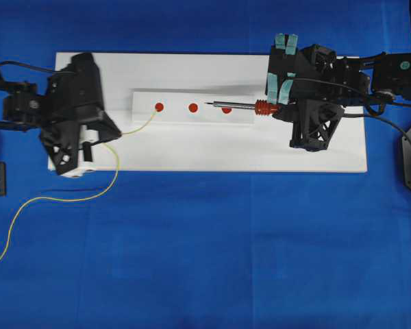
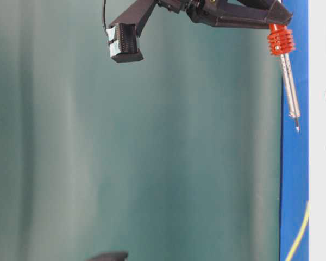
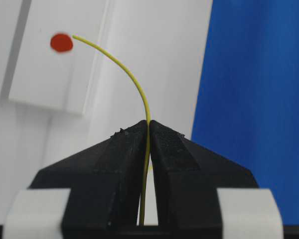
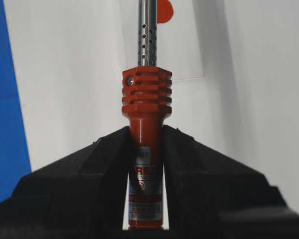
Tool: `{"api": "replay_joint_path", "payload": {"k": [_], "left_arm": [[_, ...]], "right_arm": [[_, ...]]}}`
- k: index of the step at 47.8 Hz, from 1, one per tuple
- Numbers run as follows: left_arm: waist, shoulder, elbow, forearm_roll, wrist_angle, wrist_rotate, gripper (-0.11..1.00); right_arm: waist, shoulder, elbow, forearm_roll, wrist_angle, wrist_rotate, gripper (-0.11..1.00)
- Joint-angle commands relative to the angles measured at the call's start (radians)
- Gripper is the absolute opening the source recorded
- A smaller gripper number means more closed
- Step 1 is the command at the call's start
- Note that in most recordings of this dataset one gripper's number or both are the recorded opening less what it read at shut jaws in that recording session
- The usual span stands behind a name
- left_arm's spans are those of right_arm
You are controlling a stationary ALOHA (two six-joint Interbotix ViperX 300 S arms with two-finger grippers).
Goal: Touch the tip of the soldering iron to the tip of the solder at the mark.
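Note:
My left gripper (image 1: pixel 116 133) (image 3: pixel 148 124) is shut on the thin yellow solder (image 1: pixel 140 127) (image 3: pixel 132 79). The solder's free end curves up to the leftmost red mark (image 1: pixel 159 106) (image 3: pixel 62 43) and stops right beside it. My right gripper (image 1: pixel 277 108) (image 4: pixel 146 130) is shut on the orange-red body of the soldering iron (image 1: pixel 240 107) (image 4: pixel 145 107) (image 2: pixel 287 81). The iron's shaft points left along the strip, its tip (image 1: pixel 207 104) between the middle mark (image 1: pixel 193 107) and the right mark (image 1: pixel 226 110), well short of the solder's tip. In the table-level view the tip (image 2: pixel 296 128) hangs off the strip.
The marks sit on a raised white strip (image 1: pixel 175 118) on a white board (image 1: pixel 212 147) over blue cloth. The rest of the solder trails off the board's left front onto the cloth (image 1: pixel 48 199). Black cords (image 1: pixel 390 123) run along the right arm.

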Motion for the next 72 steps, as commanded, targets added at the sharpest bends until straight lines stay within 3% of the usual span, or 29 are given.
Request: {"api": "replay_joint_path", "payload": {"k": [1,23,53,72], "left_arm": [[0.000,0.035,-0.058,0.002,-0.008,0.006,0.03],[0.021,0.218,-0.192,0.003,-0.037,0.012,0.03],[0.025,0.267,-0.190,0.002,-0.055,0.005,0.03],[0.026,0.264,-0.183,0.003,-0.052,0.002,0.03]], "right_arm": [[-0.002,-0.011,-0.011,-0.003,-0.011,0.002,0.06],[-0.002,0.002,0.002,-0.003,-0.037,0.002,0.06],[-0.002,0.021,-0.002,-0.003,-0.054,0.002,0.06],[-0.002,0.124,-0.064,-0.003,-0.054,0.000,0.06]]}}
